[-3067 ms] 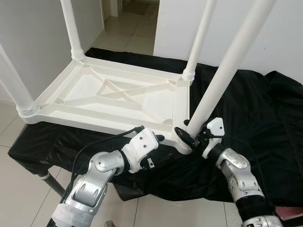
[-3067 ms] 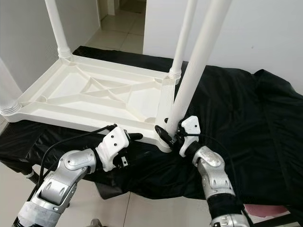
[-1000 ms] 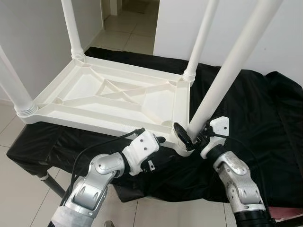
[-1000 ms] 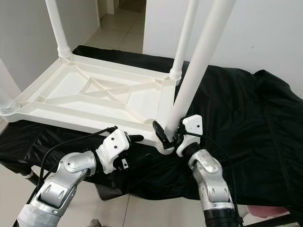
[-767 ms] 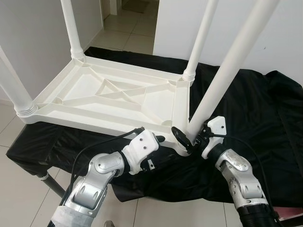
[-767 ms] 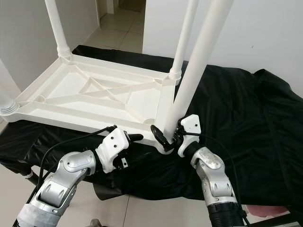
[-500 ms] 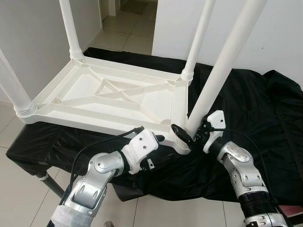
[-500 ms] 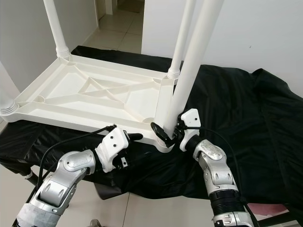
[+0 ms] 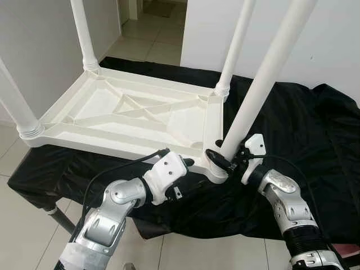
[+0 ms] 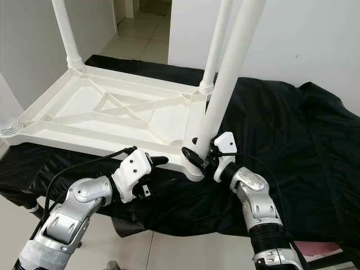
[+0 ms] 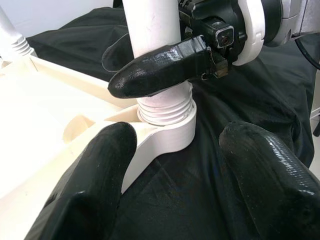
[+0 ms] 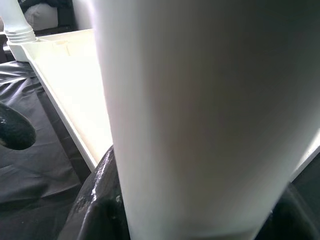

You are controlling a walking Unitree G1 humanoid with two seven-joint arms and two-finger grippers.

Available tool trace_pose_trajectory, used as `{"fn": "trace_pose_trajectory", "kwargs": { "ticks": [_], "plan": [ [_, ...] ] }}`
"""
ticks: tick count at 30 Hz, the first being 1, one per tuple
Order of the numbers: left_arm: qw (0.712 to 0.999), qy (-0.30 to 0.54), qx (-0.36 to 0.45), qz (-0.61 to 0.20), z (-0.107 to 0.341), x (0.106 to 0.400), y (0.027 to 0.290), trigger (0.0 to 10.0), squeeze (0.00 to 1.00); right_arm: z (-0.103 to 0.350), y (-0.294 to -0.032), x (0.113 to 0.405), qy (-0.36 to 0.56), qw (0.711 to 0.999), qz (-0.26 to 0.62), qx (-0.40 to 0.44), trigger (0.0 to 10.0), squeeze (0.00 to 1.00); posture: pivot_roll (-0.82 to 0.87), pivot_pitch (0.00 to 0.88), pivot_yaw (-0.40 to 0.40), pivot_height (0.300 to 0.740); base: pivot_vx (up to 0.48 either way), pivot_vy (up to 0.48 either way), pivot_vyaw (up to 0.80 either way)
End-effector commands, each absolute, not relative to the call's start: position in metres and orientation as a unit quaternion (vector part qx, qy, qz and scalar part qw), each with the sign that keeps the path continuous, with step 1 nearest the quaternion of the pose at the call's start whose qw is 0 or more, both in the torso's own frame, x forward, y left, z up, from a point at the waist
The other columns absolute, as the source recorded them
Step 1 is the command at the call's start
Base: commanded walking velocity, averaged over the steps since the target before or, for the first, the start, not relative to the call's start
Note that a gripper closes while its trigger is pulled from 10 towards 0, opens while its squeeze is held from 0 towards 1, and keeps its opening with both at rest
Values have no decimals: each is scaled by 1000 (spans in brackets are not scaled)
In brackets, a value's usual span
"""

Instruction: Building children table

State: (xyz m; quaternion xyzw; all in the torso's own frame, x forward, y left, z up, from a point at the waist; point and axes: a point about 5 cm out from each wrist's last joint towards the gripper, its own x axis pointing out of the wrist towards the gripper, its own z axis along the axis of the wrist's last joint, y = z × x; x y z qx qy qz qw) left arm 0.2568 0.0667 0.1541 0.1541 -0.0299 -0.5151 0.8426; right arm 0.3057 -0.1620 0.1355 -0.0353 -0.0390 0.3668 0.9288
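A white plastic children's table top point(image 9: 135, 112) lies upside down on a black cloth point(image 9: 298, 129). Three white legs stand in its corners. The fourth leg point(image 9: 264, 73) stands in the near right corner socket point(image 11: 165, 132), leaning a little to the right. My right gripper point(image 9: 222, 159) is shut on this leg just above its threaded base, and one of its fingers point(image 11: 160, 65) wraps the front of the leg. My left gripper point(image 11: 175, 175) hangs open by the table's near edge, just left of that corner, holding nothing. Up close, the leg point(image 12: 200, 115) fills the right wrist view.
The black cloth covers a low stand with a metal leg point(image 9: 56, 216) at the near left. A white wall point(image 9: 332, 45) rises behind on the right. A doorway with a tiled floor point(image 9: 152, 34) opens at the back.
The fourth leg has tipped a little closer to upright in its socket, with my right wrist following it. My left gripper has hardly moved.
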Motion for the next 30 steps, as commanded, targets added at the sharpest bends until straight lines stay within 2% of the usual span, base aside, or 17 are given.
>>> {"fn": "trace_pose_trajectory", "kwargs": {
  "ticks": [1,10,12,14,18,22,24,25,30],
  "plan": [
    [857,-27,154,-492,153,260,67,10000,0,124,-162,302,-15,932,362,-30,10000,0,37,43,-61,740,0,0,0],
    [855,-25,151,-495,151,259,65,10000,0,123,-159,301,-13,960,279,-31,10000,0,29,37,-67,740,0,0,0],
    [854,-24,150,-497,150,258,64,10000,0,121,-156,298,-7,977,212,-13,10000,0,26,31,-70,740,0,0,0],
    [854,-24,150,-497,150,258,64,10000,0,121,-156,298,-7,977,212,-13,10000,0,26,31,-70,740,0,0,0],
    [852,-24,149,-501,149,258,62,10000,0,113,-149,290,4,993,117,22,10000,0,23,24,-72,740,0,0,0],
    [851,-24,149,-503,149,258,61,10000,0,110,-145,285,7,997,72,30,10000,0,25,22,-74,740,0,0,0],
    [851,-24,149,-503,148,258,61,10000,0,103,-136,282,27,999,-21,36,10000,0,31,17,-81,740,0,0,0],
    [851,-24,149,-502,148,257,61,10000,0,102,-133,282,33,998,-35,48,10000,0,31,17,-81,740,0,0,0],
    [850,-24,147,-505,147,256,59,10000,0,107,-121,281,25,997,-29,60,10000,0,20,13,-72,740,0,0,0]
  ]
}}
